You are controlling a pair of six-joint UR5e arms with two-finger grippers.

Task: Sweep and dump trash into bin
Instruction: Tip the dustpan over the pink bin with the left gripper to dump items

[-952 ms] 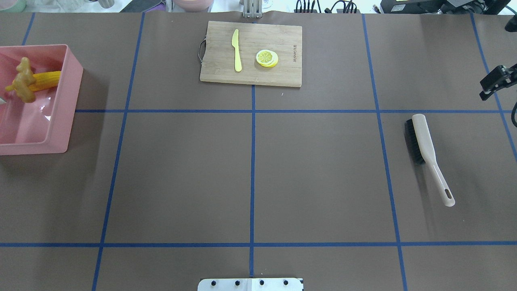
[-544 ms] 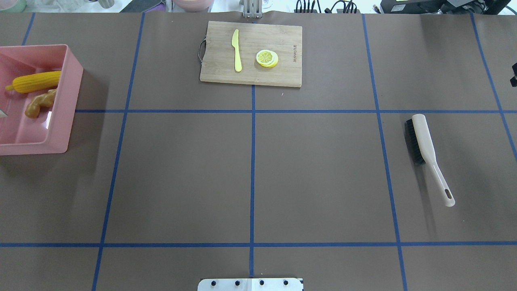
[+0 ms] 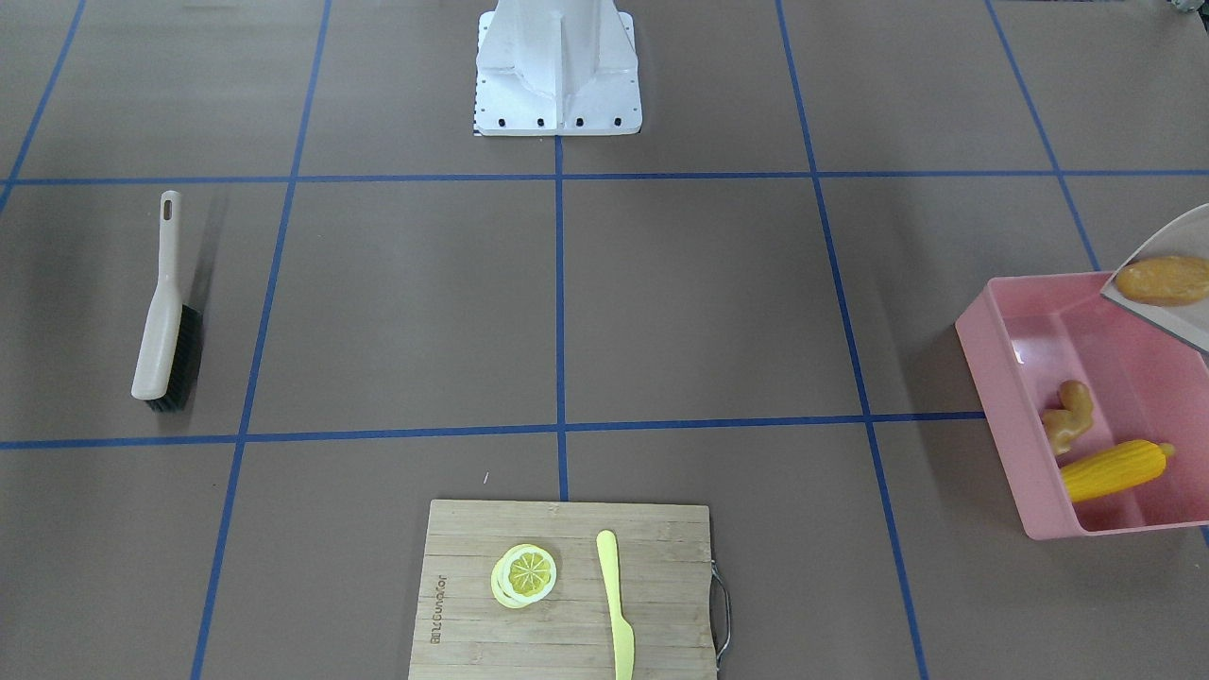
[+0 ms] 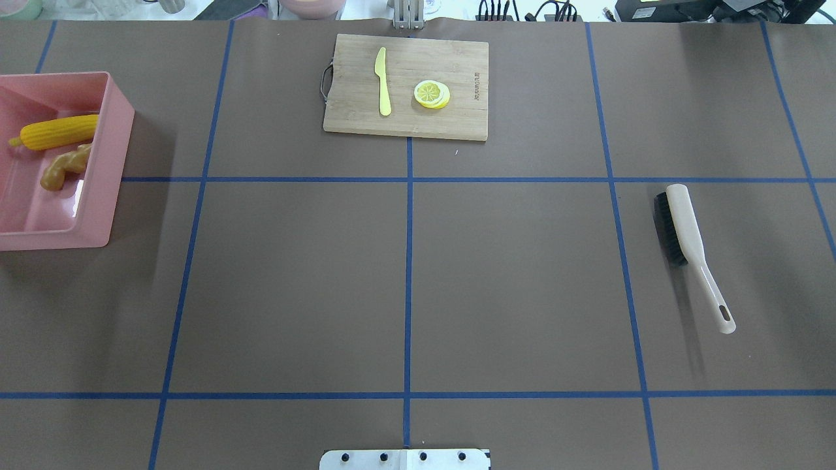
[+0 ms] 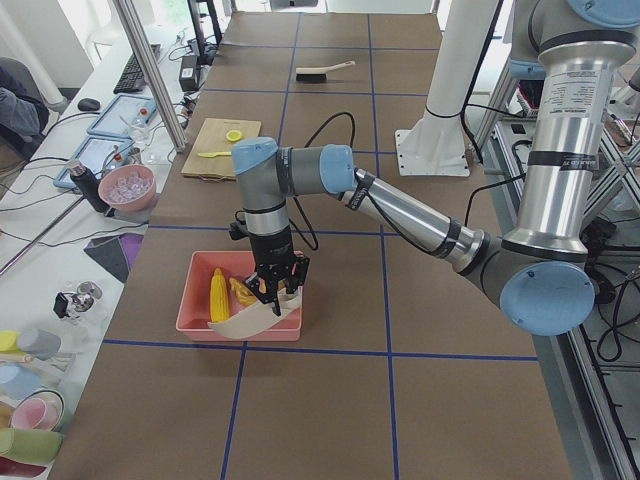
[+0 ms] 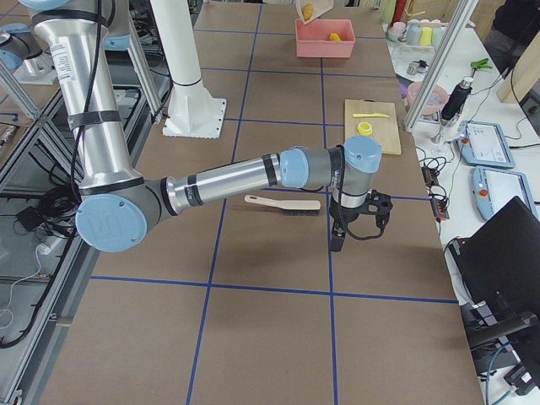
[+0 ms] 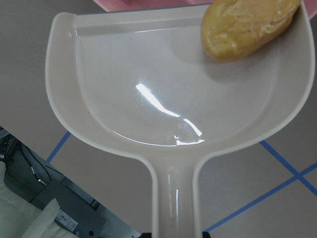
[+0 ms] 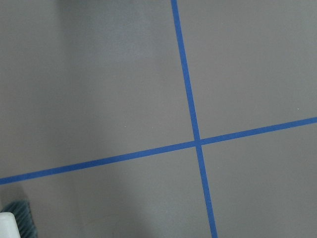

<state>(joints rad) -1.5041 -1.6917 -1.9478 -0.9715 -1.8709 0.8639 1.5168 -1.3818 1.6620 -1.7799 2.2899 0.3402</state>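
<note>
Left gripper (image 5: 276, 290) clamps the beige plastic dustpan (image 7: 168, 89) by its handle, tipped over the pink rectangular plastic tub (image 3: 1003, 397) so the rounded brown potato (image 7: 247, 24) can slide in; the right gripper (image 6: 355, 235) is wide open.

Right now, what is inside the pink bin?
Corn cob and ginger root lie in the bin. The potato sits on the dustpan over its rim; the floor beneath is hidden.

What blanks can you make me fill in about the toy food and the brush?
The bin holds ____ toy foods: the corn cob and the ginger root.
The dustpan carries only ____ food, the potato.
The brush on the table has ____ bristles.
Missing words: two, one, black.
</note>
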